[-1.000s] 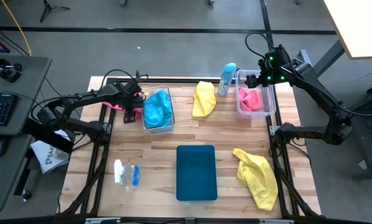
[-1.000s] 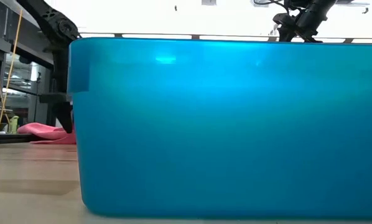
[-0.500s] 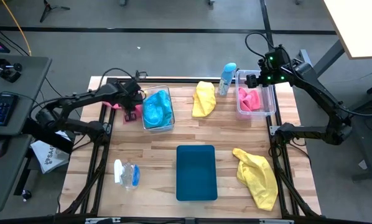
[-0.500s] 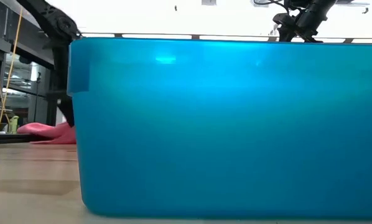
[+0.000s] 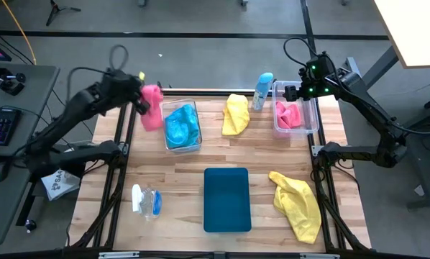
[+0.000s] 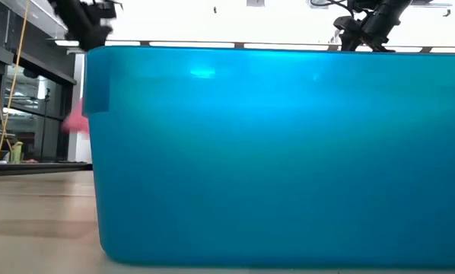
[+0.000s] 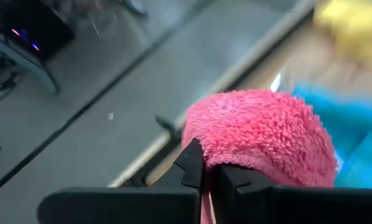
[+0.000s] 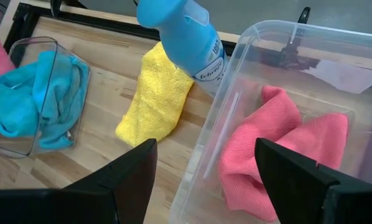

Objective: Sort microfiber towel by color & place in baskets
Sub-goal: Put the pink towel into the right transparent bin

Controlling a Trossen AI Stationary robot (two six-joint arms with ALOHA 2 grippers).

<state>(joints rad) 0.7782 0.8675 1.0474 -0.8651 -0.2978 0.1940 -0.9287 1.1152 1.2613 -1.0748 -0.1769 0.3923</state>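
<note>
Roughly halfway. The left hand (image 5: pixel 139 100) is pinched shut on a pink towel (image 5: pixel 152 108), carried in the air over the bench's (image 5: pixel 179 187) far-left corner, just left of the clear bin (image 5: pixel 181 126) holding the blue towel (image 5: pixel 180 124). The right hand (image 5: pixel 295 92) hangs open over the far-right bin (image 5: pixel 312 115), where another pink towel (image 5: pixel 290 115) already sits. Left to do: the airborne pink one, plus two yellow towels loose on the bench, far middle (image 5: pixel 235 114) and near right (image 5: pixel 298 203). The teal tray (image 5: pixel 226 199) holds nothing yet.
</note>
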